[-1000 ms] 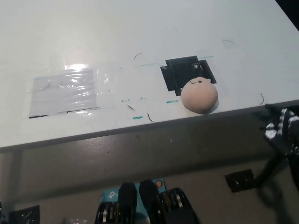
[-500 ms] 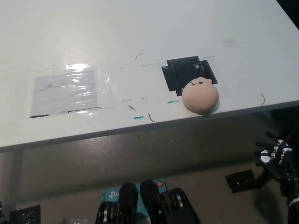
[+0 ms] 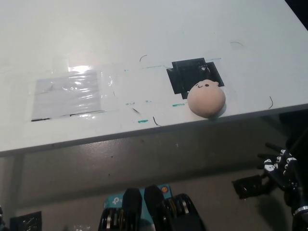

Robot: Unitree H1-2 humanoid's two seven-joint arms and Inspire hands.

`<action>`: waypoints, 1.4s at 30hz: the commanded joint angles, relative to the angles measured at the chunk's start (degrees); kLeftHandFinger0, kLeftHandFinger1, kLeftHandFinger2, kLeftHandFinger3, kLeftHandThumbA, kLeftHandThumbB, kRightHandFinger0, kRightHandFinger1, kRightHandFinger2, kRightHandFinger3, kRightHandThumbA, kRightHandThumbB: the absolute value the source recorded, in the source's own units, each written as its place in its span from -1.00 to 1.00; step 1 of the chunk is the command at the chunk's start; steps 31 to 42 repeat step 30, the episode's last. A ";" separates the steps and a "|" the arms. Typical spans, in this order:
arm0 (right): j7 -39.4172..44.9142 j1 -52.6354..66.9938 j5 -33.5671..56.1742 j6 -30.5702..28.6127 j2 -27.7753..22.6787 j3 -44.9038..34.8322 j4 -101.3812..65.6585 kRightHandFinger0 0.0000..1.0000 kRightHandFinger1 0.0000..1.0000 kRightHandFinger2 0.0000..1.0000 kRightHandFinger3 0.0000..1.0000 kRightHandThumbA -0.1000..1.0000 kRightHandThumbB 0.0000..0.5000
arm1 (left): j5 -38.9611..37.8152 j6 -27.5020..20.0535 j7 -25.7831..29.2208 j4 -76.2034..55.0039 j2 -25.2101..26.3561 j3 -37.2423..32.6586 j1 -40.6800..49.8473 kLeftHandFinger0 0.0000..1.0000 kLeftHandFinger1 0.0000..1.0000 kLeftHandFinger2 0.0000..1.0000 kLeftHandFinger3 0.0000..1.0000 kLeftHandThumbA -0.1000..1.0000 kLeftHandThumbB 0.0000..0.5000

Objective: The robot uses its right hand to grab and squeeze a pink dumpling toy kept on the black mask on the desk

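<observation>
Right hand (image 3: 285, 166): black, at the near right, below the desk edge and off the desk; fingers spread apart, nothing in them. Released, not touching the toy.
Left hand: not in view.
Desk edge (image 3: 144, 132): runs across the picture between the hand and the toy; floor shows on the near side of it.
Pink dumpling toy (image 3: 206, 98): sits on the white desk near its near edge, right of centre. Round, full shape, small face marks on its far side. No dent or flattening visible.
Toy vs. mask: the toy's far side overlaps the near right corner of the black mask (image 3: 191, 73); most of the toy lies on bare desk just beside that corner, not in the middle of the mask.
Clear plastic sheet (image 3: 70, 98): taped flat to the desk, well to the left of the toy, apart from it.
Pen marks: small green and black strokes scattered on the desk around the mask.
Task state: no grasp and no squeeze showing at this moment; hand and toy are well apart. Judgement: this fits a hand being lowered away from the toy, not one on its way up to it.
</observation>
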 commanded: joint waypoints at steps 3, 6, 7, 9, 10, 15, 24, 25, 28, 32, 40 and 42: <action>-0.70 -1.59 2.04 -1.38 -0.74 0.76 0.30 -0.43 -0.22 0.04 0.55 -0.26 -0.22 | -0.55 -1.41 0.63 -1.10 1.23 0.91 -0.20 -1.00 -0.95 -0.78 -0.66 1.00 1.00; -0.61 -1.63 2.58 -1.15 -1.00 0.77 0.45 -0.44 -0.26 -0.01 0.57 -0.26 -0.19 | -0.44 -1.54 0.58 -0.89 1.33 0.86 -0.26 -1.00 -0.94 -0.73 -0.64 1.00 1.00; -0.79 -1.64 2.50 -0.78 -1.04 0.86 0.20 -0.47 -0.27 -0.02 0.57 -0.28 -0.24 | -0.45 -1.41 0.55 -0.91 1.37 0.84 -0.25 -1.00 -0.94 -0.73 -0.64 1.00 1.00; -0.71 -1.60 2.27 -0.98 -1.37 1.24 0.29 -0.44 -0.25 0.01 0.59 -0.26 -0.25 | -0.64 -1.79 0.35 -0.52 1.30 0.93 -0.40 -1.00 -0.95 -0.76 -0.65 1.00 1.00; -0.76 -1.33 2.30 -0.94 -1.44 1.26 0.05 -0.44 -0.25 0.02 0.59 -0.26 -0.25 | -0.60 -2.09 0.17 -0.24 1.27 0.85 -0.46 -1.00 -0.94 -0.76 -0.65 1.00 1.00; -1.02 -1.46 2.61 -0.54 -1.57 1.41 -0.21 -0.44 -0.25 0.05 0.60 -0.33 -0.35 | -0.48 -2.30 -0.04 0.75 1.56 0.63 -0.87 -1.00 -0.96 -0.75 -0.62 1.00 1.00; -1.14 -1.67 2.69 0.02 -1.97 1.88 -0.26 -0.50 -0.31 0.03 0.60 -0.34 -0.37 | -0.70 -1.66 0.40 -0.06 1.24 0.76 -0.88 -1.00 -0.99 -0.78 -0.64 1.00 1.00; -1.08 -1.73 2.82 0.04 -2.02 1.88 -0.12 -0.50 -0.31 0.02 0.61 -0.35 -0.38 | -0.44 -2.05 0.60 0.08 1.21 0.72 -0.92 -1.00 -0.98 -0.76 -0.64 1.00 1.00; -1.32 -1.93 2.23 -0.79 -2.24 2.25 0.48 -0.49 -0.30 0.02 0.61 -0.36 -0.38 | -0.71 -1.88 0.15 -0.05 1.29 0.68 -0.94 -1.00 -0.96 -0.76 -0.68 1.00 1.00; -1.54 -1.98 2.10 -0.67 -2.21 2.28 0.51 -0.49 -0.30 0.01 0.61 -0.36 -0.36 | -0.65 -2.08 0.07 0.12 1.36 0.64 -1.02 -1.00 -0.94 -0.77 -0.68 1.00 1.00; -1.54 -1.98 2.10 -0.67 -2.21 2.28 0.51 -0.49 -0.30 0.01 0.61 -0.36 -0.36 | -0.65 -2.08 0.07 0.12 1.36 0.64 -1.02 -1.00 -0.94 -0.77 -0.68 1.00 1.00; -1.54 -1.98 2.10 -0.67 -2.21 2.28 0.51 -0.49 -0.30 0.01 0.61 -0.36 -0.36 | -0.65 -2.08 0.07 0.12 1.36 0.64 -1.02 -1.00 -0.94 -0.77 -0.68 1.00 1.00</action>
